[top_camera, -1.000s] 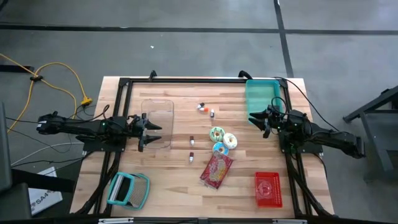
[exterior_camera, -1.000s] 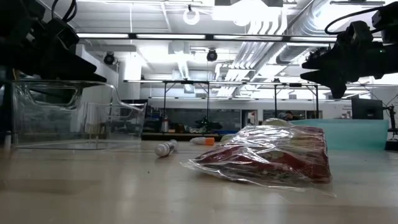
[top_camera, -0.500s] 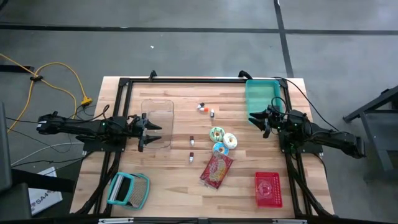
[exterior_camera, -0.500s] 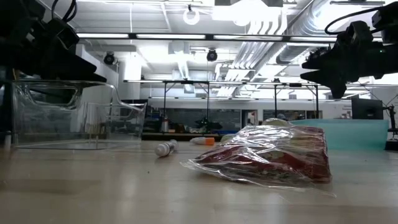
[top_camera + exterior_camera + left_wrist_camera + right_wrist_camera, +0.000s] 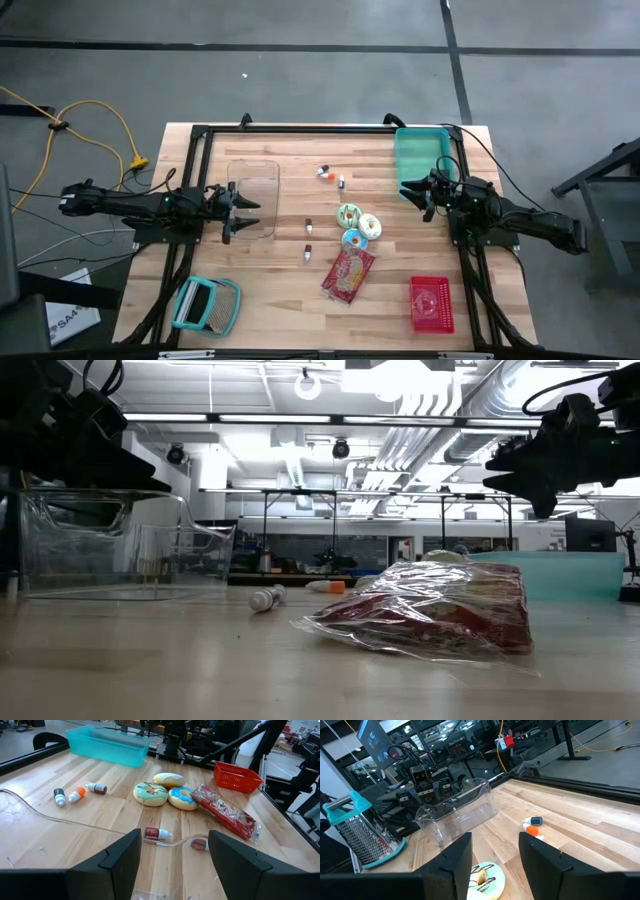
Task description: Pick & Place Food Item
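Three iced donuts (image 5: 357, 225) lie together at the table's middle, with a red food packet (image 5: 348, 273) in clear wrap just nearer; both also show in the left wrist view, donuts (image 5: 151, 794) and packet (image 5: 225, 811). A clear container (image 5: 253, 197) rests on its base left of centre. My left gripper (image 5: 243, 212) hangs open and level over that container's left part, holding nothing. At the table's right side, beside a teal bin (image 5: 421, 155), my right gripper (image 5: 415, 193) is open above the wood with nothing between its fingers.
A red basket (image 5: 432, 303) stands near the front right and a teal grater (image 5: 206, 305) near the front left. Several small bottles (image 5: 309, 240) lie scattered between the container and the donuts. A black frame (image 5: 300, 128) runs along the table's edges.
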Robot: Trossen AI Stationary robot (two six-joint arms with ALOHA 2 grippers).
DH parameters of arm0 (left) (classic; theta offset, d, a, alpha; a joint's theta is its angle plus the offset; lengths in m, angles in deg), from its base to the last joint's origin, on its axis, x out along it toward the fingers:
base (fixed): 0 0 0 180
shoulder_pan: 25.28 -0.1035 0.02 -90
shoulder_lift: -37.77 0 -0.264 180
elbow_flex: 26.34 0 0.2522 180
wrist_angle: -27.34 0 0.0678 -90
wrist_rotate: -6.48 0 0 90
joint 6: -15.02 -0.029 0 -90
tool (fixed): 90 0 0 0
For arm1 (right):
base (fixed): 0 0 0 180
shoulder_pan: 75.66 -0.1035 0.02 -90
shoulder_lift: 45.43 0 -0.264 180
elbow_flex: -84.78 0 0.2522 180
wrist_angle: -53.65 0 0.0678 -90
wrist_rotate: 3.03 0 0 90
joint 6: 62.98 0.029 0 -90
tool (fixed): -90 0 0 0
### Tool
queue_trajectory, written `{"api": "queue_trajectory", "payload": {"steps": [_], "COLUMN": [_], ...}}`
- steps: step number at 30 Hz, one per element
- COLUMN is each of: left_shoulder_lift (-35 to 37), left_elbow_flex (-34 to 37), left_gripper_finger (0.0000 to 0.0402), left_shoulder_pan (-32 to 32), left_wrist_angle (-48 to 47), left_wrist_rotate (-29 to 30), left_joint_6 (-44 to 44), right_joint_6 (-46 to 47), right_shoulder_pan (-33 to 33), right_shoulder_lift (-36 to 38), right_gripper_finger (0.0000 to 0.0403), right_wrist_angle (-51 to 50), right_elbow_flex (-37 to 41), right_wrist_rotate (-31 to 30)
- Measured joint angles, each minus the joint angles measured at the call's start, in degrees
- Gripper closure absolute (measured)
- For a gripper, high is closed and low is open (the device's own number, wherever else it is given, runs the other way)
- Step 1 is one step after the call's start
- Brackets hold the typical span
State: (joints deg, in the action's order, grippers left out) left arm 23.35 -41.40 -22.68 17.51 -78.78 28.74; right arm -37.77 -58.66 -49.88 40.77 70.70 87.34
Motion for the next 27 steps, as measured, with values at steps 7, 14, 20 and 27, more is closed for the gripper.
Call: {"api": "queue_trajectory", "payload": {"steps": [7,14,20,27], "left_shoulder_lift": [0.01,0.02,0.02,0.0], "left_elbow_flex": [0.0,-0.24,-4.22,-12.28], "left_gripper_finger": [0.0176,0.0176,0.0176,0.0176], "left_shoulder_pan": [0.01,-0.37,-2.44,-5.93], "left_wrist_angle": [0.0,2.16,3.51,4.59], "left_wrist_rotate": [0.0,0.02,0.02,0.04], "left_joint_6": [0.0,1.16,1.15,0.78], "right_joint_6": [0.0,0.0,0.0,0.0], "right_shoulder_pan": [0.01,0.02,0.0,0.0], "right_shoulder_lift": [0.0,0.0,0.0,-0.01], "right_gripper_finger": [0.0252,0.0252,0.0252,0.0252], "right_wrist_angle": [0.0,0.0,0.0,0.01], "right_elbow_flex": [0.0,0.0,0.0,0.0], "right_wrist_rotate": [0.0,0.02,0.0,0.0]}}
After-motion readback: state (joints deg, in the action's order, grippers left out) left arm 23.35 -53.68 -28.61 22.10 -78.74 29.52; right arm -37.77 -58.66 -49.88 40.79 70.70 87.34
